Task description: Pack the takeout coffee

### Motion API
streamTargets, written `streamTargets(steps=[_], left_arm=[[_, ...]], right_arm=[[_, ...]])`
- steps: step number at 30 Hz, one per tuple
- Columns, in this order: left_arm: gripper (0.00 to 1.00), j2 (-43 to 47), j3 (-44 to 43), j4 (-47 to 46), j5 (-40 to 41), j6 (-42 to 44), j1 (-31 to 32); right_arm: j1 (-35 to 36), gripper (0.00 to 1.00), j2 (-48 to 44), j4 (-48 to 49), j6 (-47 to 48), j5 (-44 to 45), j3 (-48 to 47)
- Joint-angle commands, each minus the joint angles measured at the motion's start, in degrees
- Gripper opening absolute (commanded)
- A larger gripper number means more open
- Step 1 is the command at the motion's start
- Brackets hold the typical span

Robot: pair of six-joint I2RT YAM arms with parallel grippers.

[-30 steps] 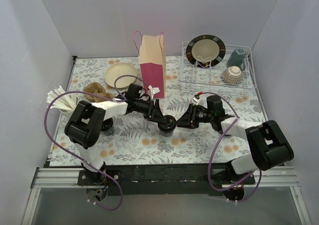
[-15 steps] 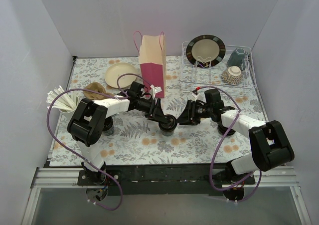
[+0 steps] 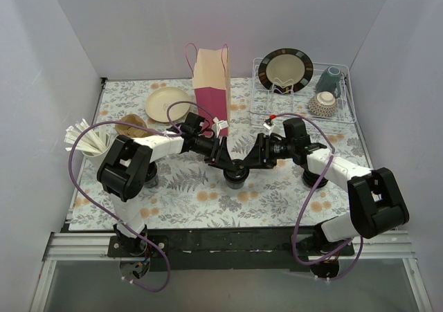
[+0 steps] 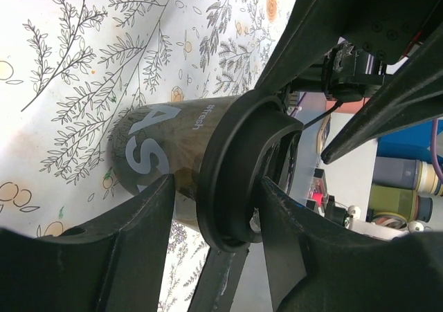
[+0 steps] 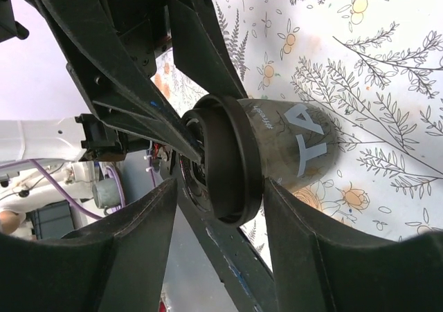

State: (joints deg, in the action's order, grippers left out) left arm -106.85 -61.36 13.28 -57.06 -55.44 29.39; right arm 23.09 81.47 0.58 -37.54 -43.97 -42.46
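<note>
Big stuff: left arm point(image 3: 163, 146) and right arm point(image 3: 332, 167) stretched low, meeting just before paper bag point(image 3: 212, 84). The left gripper point(image 3: 230, 164) is clamped on takeout coffee point(image 3: 235, 174), upright on floral mat point(image 3: 277, 201). The right gripper point(image 3: 243, 164) is spread, straddling the lid; contact unclear.

I see two arms of the same build. The left arm point(image 3: 156, 144) and the right arm point(image 3: 333, 167) have white shells between big black rounded joint housings. A thin purple cable point(image 3: 70, 170) loops beside each arm. The left gripper point(image 4: 218, 187) and the right gripper point(image 5: 221, 187) are matte black, and their fingers point(image 4: 104, 257) are flat, broad and narrower toward the tips.
</note>
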Motion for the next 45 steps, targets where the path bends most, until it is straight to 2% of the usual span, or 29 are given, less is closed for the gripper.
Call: streamTargets(steps=[1,7,15,22,36,45], left_arm=[[0.39,-6.9,4.3,7.5,26.6,7.5,1.9],[0.48,-4.9,1.8,9.7,26.4,7.8,1.9],[0.63,-2.8,0.2,11.6,22.9,7.4,1.9],[0.71,-1.6,0.0,11.2,18.3,5.2,1.9],[0.75,0.1,0.1,8.5,16.0,-1.1,1.7],[0.77,2.9,2.3,6.2,17.6,-4.2,1.6]], right_arm=[[0.6,0.61,-0.6,3.3,1.5,-2.9,-3.8],[0.6,0.59,1.2,-4.7,7.5,0.6,-6.8],[0.6,0.51,2.3,-5.1,9.1,1.7,-5.2],[0.6,0.48,3.3,-5.1,9.9,1.9,-4.6],[0.7,0.31,-0.8,-2.6,4.5,5.6,0.9],[1.4,0.28,-5.9,-1.7,0.6,10.8,4.4]])
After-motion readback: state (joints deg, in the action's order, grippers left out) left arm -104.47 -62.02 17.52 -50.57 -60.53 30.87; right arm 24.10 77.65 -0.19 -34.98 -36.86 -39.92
